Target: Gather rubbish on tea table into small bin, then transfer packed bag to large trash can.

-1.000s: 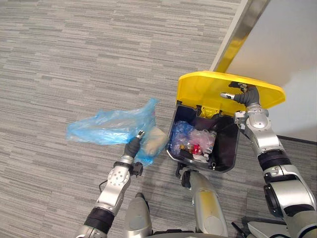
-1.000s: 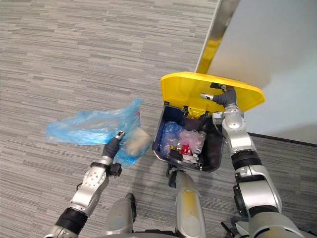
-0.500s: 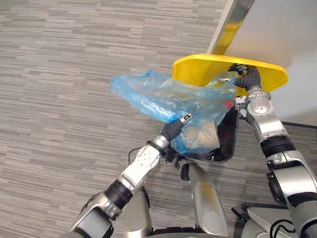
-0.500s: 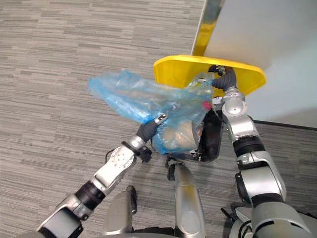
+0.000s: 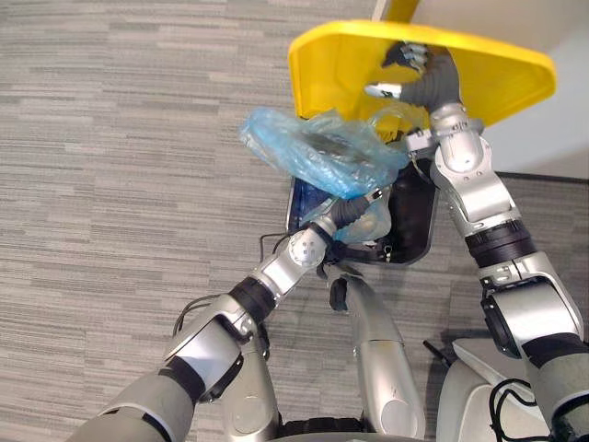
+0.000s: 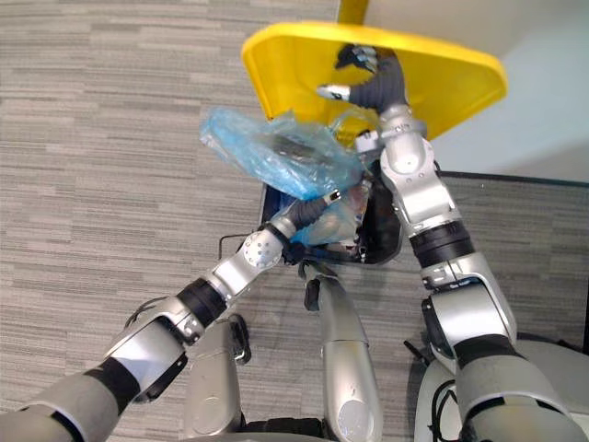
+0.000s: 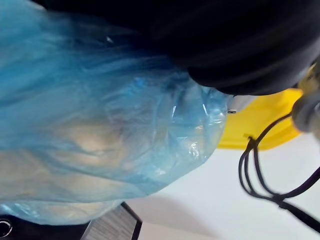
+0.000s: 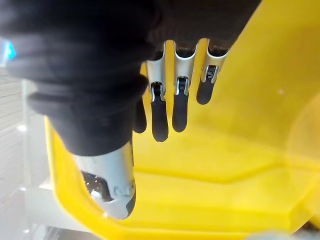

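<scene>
A blue plastic bag with rubbish inside hangs over the mouth of the large dark trash can. My left hand is shut on the bag from below, above the can's opening. In the left wrist view the bag bulges right against the hand. The can's yellow lid stands raised. My right hand rests on the lid's underside with straight fingers against the yellow plastic and holds it up. Most of the can's contents are hidden behind the bag.
Grey striped carpet spreads to the left of the can. A white wall with a dark skirting strip stands right behind the can and the lid.
My left hand has carried the blue bag to the right, from beside the can to over its opening. The lid has tipped further up under my right hand. The camera has moved closer.
</scene>
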{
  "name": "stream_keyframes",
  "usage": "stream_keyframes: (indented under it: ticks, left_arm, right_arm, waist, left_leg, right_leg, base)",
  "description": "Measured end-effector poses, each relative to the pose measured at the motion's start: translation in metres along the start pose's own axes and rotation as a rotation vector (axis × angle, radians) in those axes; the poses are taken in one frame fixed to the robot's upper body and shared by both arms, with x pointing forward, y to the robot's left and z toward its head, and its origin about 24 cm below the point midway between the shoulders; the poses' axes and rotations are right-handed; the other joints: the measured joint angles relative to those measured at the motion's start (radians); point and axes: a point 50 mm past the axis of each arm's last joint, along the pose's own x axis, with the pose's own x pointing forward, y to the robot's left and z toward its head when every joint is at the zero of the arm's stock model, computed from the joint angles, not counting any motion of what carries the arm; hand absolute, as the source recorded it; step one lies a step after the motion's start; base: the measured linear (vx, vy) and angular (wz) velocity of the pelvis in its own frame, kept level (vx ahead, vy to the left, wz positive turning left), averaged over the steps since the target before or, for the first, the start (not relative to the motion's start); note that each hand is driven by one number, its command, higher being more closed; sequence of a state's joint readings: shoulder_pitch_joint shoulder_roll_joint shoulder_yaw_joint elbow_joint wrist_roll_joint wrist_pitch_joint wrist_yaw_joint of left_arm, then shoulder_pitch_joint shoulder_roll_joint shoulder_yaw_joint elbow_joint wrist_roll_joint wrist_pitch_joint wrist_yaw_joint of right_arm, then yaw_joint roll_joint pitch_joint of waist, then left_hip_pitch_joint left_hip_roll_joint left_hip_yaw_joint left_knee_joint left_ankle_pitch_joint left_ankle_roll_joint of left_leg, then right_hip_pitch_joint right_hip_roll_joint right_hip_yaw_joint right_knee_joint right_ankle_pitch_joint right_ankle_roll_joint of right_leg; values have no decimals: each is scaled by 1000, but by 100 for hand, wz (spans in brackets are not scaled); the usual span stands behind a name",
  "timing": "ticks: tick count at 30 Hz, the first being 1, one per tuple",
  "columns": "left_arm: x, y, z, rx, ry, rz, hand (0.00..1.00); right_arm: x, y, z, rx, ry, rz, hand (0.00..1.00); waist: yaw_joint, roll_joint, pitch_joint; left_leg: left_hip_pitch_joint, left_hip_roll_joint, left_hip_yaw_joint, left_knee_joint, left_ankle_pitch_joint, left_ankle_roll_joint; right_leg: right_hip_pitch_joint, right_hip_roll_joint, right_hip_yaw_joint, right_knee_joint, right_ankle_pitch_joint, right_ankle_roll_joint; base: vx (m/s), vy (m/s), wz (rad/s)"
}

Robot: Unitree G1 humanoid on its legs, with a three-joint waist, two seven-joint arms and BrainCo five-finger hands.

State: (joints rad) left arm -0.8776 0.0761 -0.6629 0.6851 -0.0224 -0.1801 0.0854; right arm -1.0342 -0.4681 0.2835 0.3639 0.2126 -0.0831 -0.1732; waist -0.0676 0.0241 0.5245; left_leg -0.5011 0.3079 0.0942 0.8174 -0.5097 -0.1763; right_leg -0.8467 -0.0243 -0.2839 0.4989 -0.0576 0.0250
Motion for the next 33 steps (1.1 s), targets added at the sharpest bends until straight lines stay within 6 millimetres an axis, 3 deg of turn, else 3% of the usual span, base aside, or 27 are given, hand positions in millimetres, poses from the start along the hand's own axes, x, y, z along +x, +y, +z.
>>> stream_keyframes:
  ticks: [6,7,8,10,12,13,18,20,25,33]
  left_arm:
    - [0,7,-13,64,72,23,100]
    - [2,12,-14,65,84,43,100]
    - [1,10,-17,67,96,42,100]
    - [2,15,-19,67,118,67,100]
    - [1,19,-26,69,160,93,100]
    - [1,20,-26,67,163,103,0]
    - [-3,27,-33,37,210,185,0]
    - [-4,28,-38,51,239,194,0]
    - [-11,32,-50,20,313,264,0]
    - [-11,27,-50,-2,320,281,0]
  right_arm:
    - [12,17,43,41,-166,58,0]
    - [15,20,52,43,-200,67,0]
    - [17,23,58,51,-221,67,0]
    - [20,32,69,51,-259,92,0]
    - [22,39,75,68,-281,104,0]
    - [22,39,76,68,-284,103,0]
    - [22,48,80,85,-294,111,0]
    - [22,49,78,92,-287,97,0]
    - [23,47,76,85,-278,77,0]
    - [25,47,62,65,-202,74,0]
  waist:
    - [-3,-6,12]
    - [7,7,22]
    - [-32,-2,22]
    - [-10,-3,27]
    - [-18,-3,27]
    - [-19,-3,27]
    - [-7,-2,27]
    - [-4,-2,27]
    - [-17,-1,26]
    - [-26,3,24]
  left_leg:
    - [-97,23,14,51,-7,6]
    - [-116,57,17,66,-13,6]
    - [-135,44,14,110,-12,-17]
    - [-161,41,6,120,-13,-22]
    - [-178,42,31,161,-24,-7]
    - [-181,41,36,163,-30,-2]
    - [-187,24,67,161,-32,3]
    - [-187,22,69,158,-28,2]
    - [-174,-1,72,131,-16,20]
    - [-123,-15,71,96,-7,30]
  right_leg:
    - [-90,3,-21,6,-4,7]
    - [-143,-11,-7,163,-42,-17]
    - [-158,-9,131,270,-58,-96]
    - [-182,-2,125,257,-49,-76]
    - [-199,-4,120,254,-40,-81]
    - [-201,-6,119,253,-36,-82]
    - [-187,-15,148,193,25,-56]
    - [-178,-18,150,171,46,-64]
    - [-164,-42,156,157,53,-67]
    - [-106,-52,151,130,55,-67]
  base:
    - [-11,-69,-17]
    - [64,-193,36]
    - [73,-230,29]
    - [24,-129,6]
    - [-7,13,2]
    - [-29,66,6]
    - [-70,101,-7]
    - [-56,94,-3]
    - [-14,40,9]
    - [-3,-2,4]
